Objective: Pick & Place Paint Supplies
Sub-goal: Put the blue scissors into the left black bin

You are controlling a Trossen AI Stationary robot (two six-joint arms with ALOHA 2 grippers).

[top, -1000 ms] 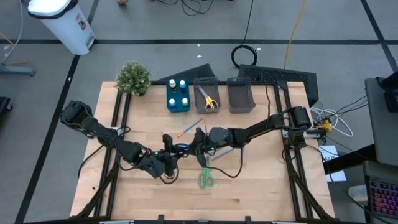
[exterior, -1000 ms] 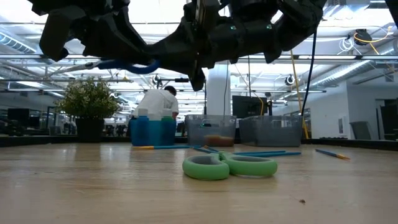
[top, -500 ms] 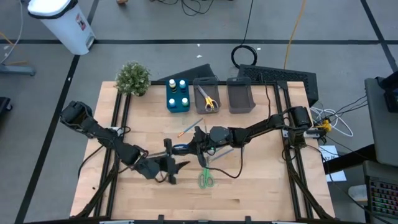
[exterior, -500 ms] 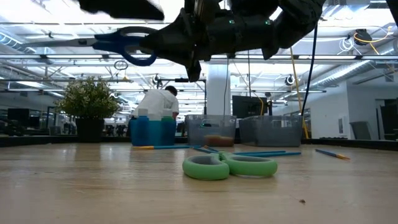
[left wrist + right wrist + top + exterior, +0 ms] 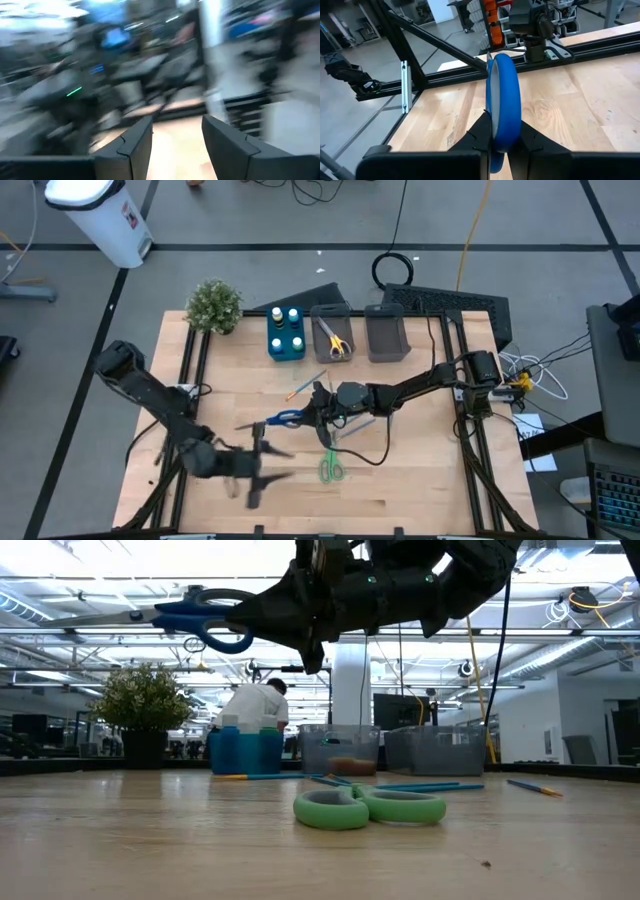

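Blue-handled scissors (image 5: 278,420) hang above the table's middle, blades pointing toward the table's left (image 5: 110,616). My right gripper (image 5: 312,412) is shut on them, reaching in level from the right. My left gripper (image 5: 262,467) stands open over the near left of the table, clear of the scissors, with nothing between its fingers (image 5: 131,146). Green-handled scissors (image 5: 331,468) lie flat on the table near the front (image 5: 365,808). Thin brushes (image 5: 306,387) lie on the wood behind them. My right gripper pinches one blue handle loop (image 5: 503,107) of the scissors between its two fingers (image 5: 482,134). The fingers come level from the table's right side. The loop stands on edge in the hold. The scissors are lifted clear, about level, with their blades sticking out past the fingertips.
At the back stand a blue bin (image 5: 286,337) with capped bottles, a grey bin (image 5: 333,335) holding yellow-handled scissors, a second grey bin (image 5: 388,333) and a small potted plant (image 5: 214,306). More brushes (image 5: 430,786) lie right of the green scissors. Bare wood at the near edge.
My left gripper has drawn away from the blue scissors toward the table's near left edge, rising and turning as it went. The scissors stay lifted in my right gripper, their blades now bare. My right gripper has kept still.
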